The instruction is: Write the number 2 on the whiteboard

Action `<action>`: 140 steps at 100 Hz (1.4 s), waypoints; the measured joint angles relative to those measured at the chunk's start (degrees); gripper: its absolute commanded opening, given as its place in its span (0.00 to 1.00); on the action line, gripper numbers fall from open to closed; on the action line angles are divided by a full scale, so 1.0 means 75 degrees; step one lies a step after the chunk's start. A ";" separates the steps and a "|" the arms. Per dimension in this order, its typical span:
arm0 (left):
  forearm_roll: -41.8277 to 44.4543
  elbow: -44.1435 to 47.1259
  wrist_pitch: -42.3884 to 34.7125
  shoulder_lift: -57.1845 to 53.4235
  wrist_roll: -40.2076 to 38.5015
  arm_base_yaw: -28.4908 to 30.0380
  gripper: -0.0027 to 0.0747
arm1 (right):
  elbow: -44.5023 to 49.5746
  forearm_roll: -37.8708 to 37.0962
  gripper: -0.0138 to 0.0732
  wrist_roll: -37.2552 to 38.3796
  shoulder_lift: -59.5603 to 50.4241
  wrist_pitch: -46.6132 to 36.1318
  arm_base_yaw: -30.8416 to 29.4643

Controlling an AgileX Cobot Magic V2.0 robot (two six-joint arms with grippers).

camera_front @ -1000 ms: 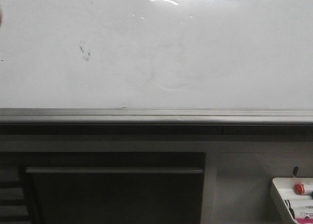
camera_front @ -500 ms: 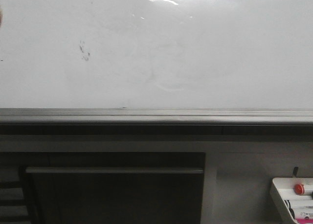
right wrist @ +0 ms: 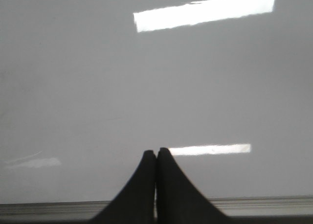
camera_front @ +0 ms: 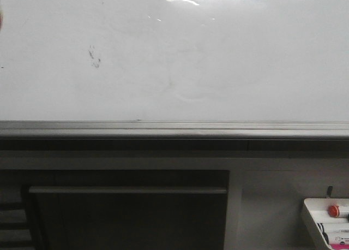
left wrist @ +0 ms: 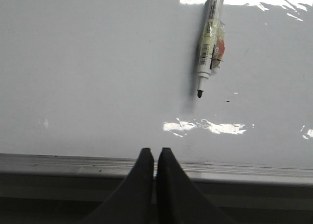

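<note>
Starting at the left, we see our left gripper with its two dark tapered fingers pressed flat together, holding nothing and hanging just off the grey metal rail of the whiteboard. One marker pen lies against the glossy board in that wrist view, well apart from the fingers: a slim white barrel with a yellowish label, a barcode and a black tip.

In the front view we count one whiteboard, smooth, white-grey and reflective, with a single small cluster of dark smudge specks toward its left and faint erased curves near the middle. We cannot find a drawn 2 anywhere on it. Below the rail sits a dark panel.

At the far right, one white tray carries one round red button.

Our right gripper is likewise fully closed on nothing, facing the bare board.
</note>
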 measured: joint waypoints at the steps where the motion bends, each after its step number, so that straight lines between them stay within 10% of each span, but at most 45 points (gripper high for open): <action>1: 0.0000 0.0000 0.0000 0.0000 0.0000 0.0000 0.01 | 0.0000 0.0000 0.08 0.0000 0.0000 0.0000 0.0000; 42: -0.0121 -0.0130 -0.0872 0.0000 -0.0019 0.0000 0.01 | -0.0372 -0.0014 0.08 0.0010 0.0000 0.0391 0.0000; 105: 0.0110 -0.3914 0.2497 0.1996 -0.0037 0.0000 0.01 | -0.4943 -0.0014 0.08 -0.0077 0.3008 0.4839 0.0000; 140: 0.0110 -0.3957 0.2839 0.2440 -0.0022 0.0000 0.01 | -0.5266 -0.0029 0.08 -0.0109 0.4101 0.5413 0.0000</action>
